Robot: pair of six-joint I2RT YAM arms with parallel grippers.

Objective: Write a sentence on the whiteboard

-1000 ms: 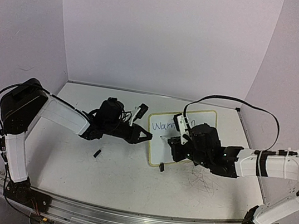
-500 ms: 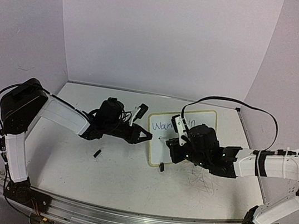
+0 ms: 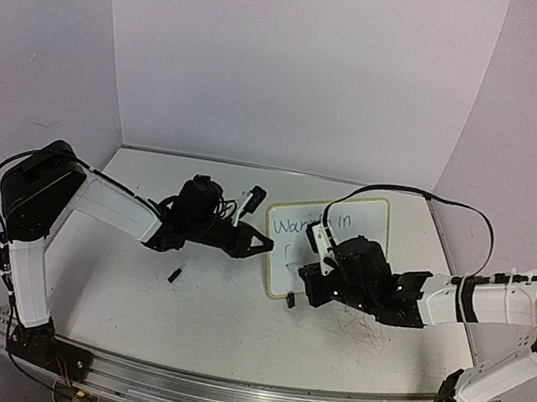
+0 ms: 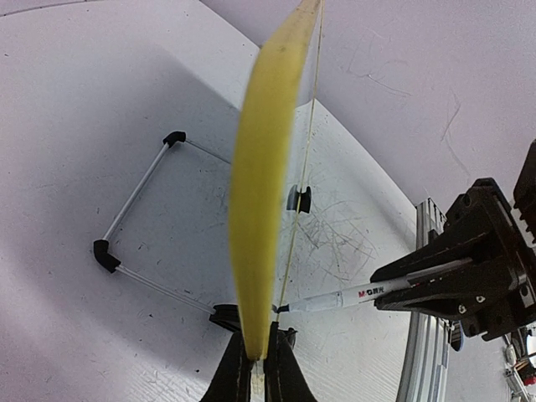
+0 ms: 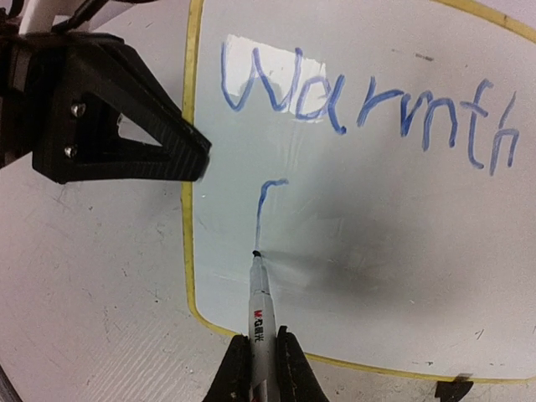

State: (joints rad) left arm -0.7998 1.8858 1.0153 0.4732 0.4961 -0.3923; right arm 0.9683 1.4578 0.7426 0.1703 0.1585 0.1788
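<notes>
Right wrist view: the sentence (image 5: pixel 360 113) reads "Warmth", with a single stroke below it (in the top view it ends with "in", its middle hidden by the right gripper). Both arms are stretched low toward the whiteboard (image 3: pixel 367 218), which stands tilted up on the bench (image 3: pixel 135 282) right of centre. The left gripper (image 4: pixel 251 368) jaws are clamped on its yellow frame. The right gripper (image 5: pixel 258 360) jaws are closed on a marker (image 5: pixel 261 314), its tip set at the stroke's lower end.

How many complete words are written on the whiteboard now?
2: "Warmth" starts the top line and "in" ends it. Below is only one stroke, at the marker tip; the right arm may hide more.
</notes>
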